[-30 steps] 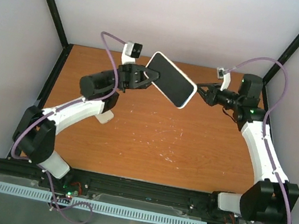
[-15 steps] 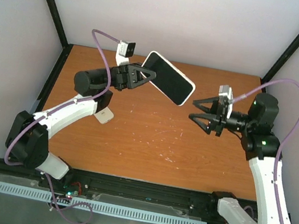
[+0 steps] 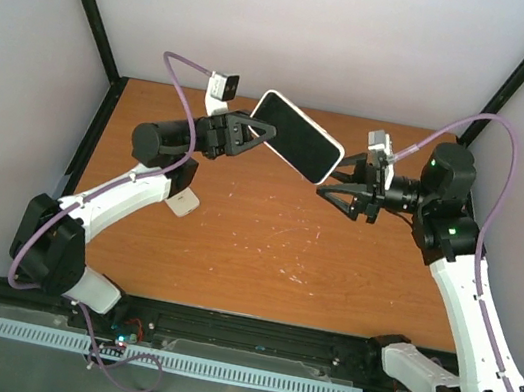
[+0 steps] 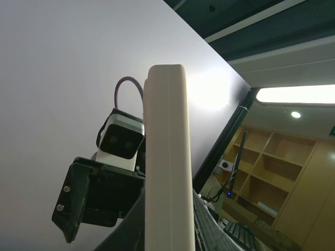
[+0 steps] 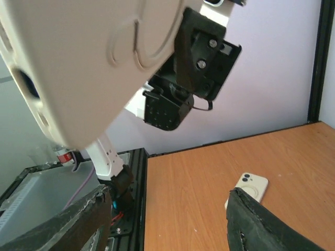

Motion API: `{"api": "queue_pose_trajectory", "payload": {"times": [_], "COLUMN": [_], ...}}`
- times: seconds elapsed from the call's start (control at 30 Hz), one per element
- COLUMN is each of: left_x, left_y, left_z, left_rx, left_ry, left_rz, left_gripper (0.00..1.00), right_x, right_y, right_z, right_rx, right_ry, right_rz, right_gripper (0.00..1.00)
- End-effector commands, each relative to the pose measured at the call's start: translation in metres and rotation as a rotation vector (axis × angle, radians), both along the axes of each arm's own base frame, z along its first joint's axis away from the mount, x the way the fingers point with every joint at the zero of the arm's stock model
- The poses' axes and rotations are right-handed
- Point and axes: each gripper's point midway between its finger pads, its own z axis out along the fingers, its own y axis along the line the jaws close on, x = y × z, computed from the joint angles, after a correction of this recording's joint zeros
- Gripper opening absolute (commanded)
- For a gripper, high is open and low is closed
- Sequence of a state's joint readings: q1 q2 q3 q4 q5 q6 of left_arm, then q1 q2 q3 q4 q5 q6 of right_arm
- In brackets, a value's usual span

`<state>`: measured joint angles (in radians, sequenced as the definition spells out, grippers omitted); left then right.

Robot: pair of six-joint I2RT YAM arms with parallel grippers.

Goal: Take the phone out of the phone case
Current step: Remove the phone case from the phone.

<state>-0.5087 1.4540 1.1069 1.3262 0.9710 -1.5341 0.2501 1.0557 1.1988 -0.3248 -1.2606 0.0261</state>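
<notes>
— Where's the phone (image 3: pixel 297 138)?
— Aloft, over the desk's (image 3: pixel 263 247) 12 o'clock edge. The left jaws are pinching its 9 o'clock end.
— Why so high?
— I think it clears room for the right jaws (spread, just beside its 4 o'clock corner) to peel off the case (image 5: pixel 78 47).

left arm (image 3: pixel 131 188) stretches up and inward, left gripper (image 3: pixel 260 137) clamped on the phone (image 3: pixel 298 136). right arm (image 3: pixel 465 283) is bent high, right gripper (image 3: pixel 334 176) level with jaws spread wide, tips seemingly just beside the phone's end.
</notes>
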Motion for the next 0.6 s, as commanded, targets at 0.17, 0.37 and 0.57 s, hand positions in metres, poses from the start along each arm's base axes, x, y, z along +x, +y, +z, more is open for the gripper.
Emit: {"api": "queue_pose_trajectory", "payload": {"times": [0.17, 0.37, 0.57], "left_x": [-0.006, -0.005, -0.005], "left_y": [0.009, 0.008, 0.009], "left_z": [0.015, 0.013, 0.013], "left_rx": [-0.061, -0.066, -0.072], "left_ry": [-0.052, -0.043, -0.039], "left_rz": [0.034, 0.019, 0.024], "left_gripper": [0.0, 0.0, 0.0], "right_x": [-0.02, -0.016, -0.029], "right_y": [0.01, 0.01, 0.01], "right_z": [0.034, 0.036, 0.034], "right_rx": [0.038, 0.041, 0.041], "right_ry": [-0.069, -0.054, -0.072], "right_rz": [0.083, 0.06, 0.126], "right_gripper": [0.61, 0.6, 0.61]}}
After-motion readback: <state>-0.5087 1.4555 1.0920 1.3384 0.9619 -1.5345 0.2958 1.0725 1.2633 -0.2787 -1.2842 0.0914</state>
